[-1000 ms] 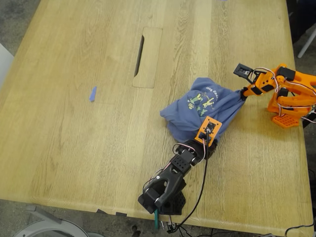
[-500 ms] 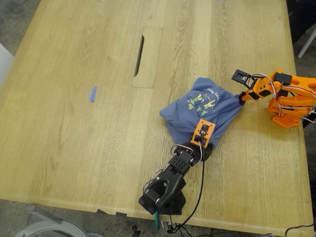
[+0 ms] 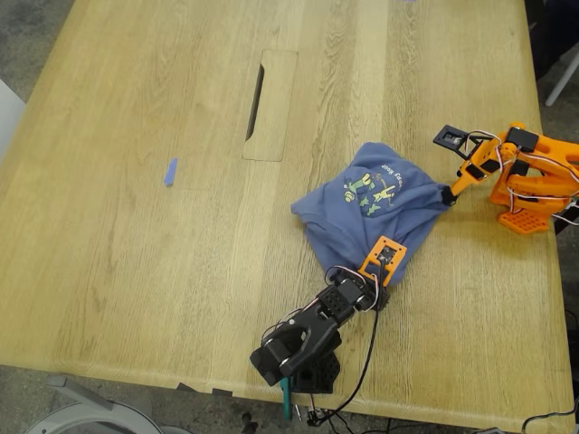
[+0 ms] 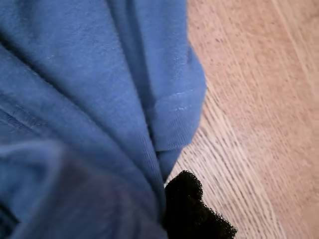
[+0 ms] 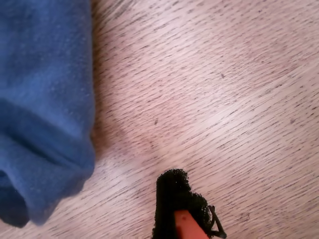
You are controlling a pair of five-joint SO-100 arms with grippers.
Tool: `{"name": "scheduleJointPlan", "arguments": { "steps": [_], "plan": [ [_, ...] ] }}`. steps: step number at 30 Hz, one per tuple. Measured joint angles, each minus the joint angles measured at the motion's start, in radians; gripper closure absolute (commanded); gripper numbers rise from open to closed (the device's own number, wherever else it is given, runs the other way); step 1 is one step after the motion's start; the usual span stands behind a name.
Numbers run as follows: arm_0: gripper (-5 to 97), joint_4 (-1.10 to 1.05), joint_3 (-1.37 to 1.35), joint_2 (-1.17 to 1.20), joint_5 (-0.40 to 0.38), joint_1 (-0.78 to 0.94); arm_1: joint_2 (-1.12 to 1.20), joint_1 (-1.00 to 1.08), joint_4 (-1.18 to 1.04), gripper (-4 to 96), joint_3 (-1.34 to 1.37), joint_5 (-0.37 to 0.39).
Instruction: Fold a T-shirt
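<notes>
The slate-blue T-shirt (image 3: 371,212) lies bunched on the wooden table (image 3: 136,271), its cartoon print facing up. My first gripper (image 3: 387,276), on the black arm at the exterior view's bottom, sits at the shirt's near edge. In the first wrist view the T-shirt (image 4: 99,99) runs down beside the black fingertip (image 4: 192,209) and looks pinched there. My second gripper (image 3: 448,194), on the orange arm at the exterior view's right, is low at the shirt's right corner. In the second wrist view the T-shirt (image 5: 45,109) lies apart from the one visible fingertip (image 5: 172,199), with nothing held.
A tiny blue scrap (image 3: 170,172) lies at the exterior view's left. A dark slot (image 3: 256,90) in an inset panel is beyond the shirt. The orange arm's base (image 3: 525,203) stands near the table's right edge in the exterior view.
My first gripper has drawn the shirt's near edge a little toward the exterior view's bottom. My second gripper has dropped down to the table at the right corner, and the cloth there has gone slack.
</notes>
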State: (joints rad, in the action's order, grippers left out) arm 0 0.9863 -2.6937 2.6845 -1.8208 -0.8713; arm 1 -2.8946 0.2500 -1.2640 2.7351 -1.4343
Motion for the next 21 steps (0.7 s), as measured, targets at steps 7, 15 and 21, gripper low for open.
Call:
{"name": "scheduleJointPlan", "arguments": {
  "steps": [7, 15, 21],
  "plan": [
    [49, 0.103, 0.094, 0.000, -0.021, 0.017, -0.002, -0.032, -0.086, 40.4, -0.089, 0.000],
    [21, 0.258, 0.207, -0.063, -0.026, 0.091, 0.000, -0.031, -0.198, 40.7, -0.209, 0.000],
    [12, 0.264, 0.245, -0.101, -0.031, 0.135, 0.014, -0.031, -0.233, 41.9, -0.276, 0.000]
  ]
}}
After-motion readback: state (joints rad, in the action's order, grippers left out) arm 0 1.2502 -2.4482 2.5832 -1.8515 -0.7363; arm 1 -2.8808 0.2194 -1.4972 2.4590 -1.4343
